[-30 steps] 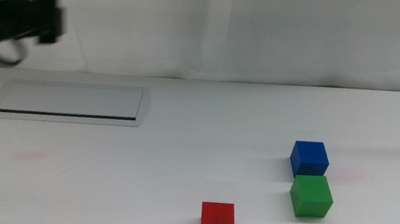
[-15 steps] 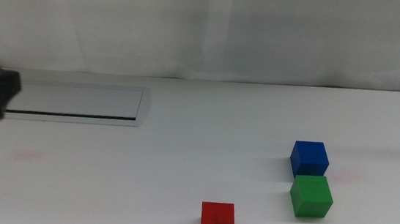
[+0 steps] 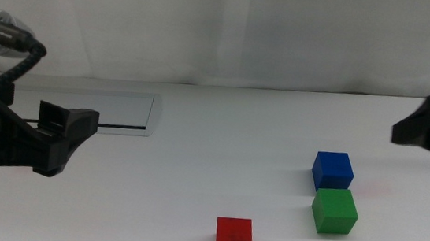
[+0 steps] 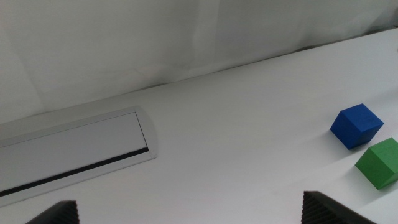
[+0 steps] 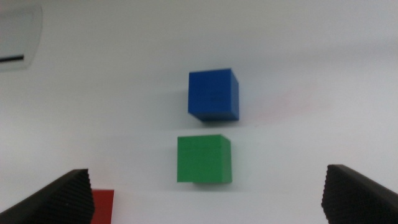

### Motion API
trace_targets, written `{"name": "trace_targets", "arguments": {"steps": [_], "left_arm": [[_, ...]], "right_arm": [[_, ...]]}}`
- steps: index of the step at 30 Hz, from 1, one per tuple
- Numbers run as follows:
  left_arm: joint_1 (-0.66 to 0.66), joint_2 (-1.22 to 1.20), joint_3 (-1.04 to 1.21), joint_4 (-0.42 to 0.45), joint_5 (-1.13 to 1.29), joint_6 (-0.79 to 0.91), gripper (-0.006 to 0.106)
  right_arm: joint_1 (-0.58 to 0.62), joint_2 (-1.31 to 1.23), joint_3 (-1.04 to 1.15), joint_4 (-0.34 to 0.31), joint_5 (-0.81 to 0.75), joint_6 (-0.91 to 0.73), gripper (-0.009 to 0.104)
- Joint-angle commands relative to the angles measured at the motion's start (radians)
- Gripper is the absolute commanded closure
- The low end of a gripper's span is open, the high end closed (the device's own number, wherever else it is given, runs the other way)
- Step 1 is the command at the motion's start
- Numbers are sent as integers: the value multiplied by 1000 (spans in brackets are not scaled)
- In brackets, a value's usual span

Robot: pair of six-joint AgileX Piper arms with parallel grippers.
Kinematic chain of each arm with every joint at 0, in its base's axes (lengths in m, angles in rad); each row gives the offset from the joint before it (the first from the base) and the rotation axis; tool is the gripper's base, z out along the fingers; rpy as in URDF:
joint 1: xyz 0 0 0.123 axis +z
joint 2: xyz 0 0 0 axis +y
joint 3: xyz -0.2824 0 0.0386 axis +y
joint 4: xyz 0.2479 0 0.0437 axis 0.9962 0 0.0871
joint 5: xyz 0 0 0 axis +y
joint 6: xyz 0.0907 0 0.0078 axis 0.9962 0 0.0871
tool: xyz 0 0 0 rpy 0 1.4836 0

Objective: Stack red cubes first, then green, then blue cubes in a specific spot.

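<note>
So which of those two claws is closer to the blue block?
The right gripper. It hangs high up, in front of and to the right of the blue cube, while the left gripper is far across the table, by the grey panel.

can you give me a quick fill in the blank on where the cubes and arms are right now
1. The cube nearest the camera in the middle view is the ____ cube.
2. The blue cube sits just behind the ____ cube.
3. The left gripper hovers in front of the grey-framed ____.
4. Both the left and right gripper have their jaws ____.

Missing words: red; green; panel; open
</note>
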Motion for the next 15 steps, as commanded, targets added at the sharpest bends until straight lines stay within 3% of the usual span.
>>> {"name": "trace_targets", "arguments": {"steps": [1,7,15], "left_arm": [[-9,-1,4,-10,2,1,12],[-9,-1,4,-8,2,1,12],[-9,-1,4,-10,2,1,12]], "right_arm": [[65,64,-34,-82,6,87,-8],[198,217,-107,-249,75,275,-8],[267,359,-110,-264,91,325,-8]]}}
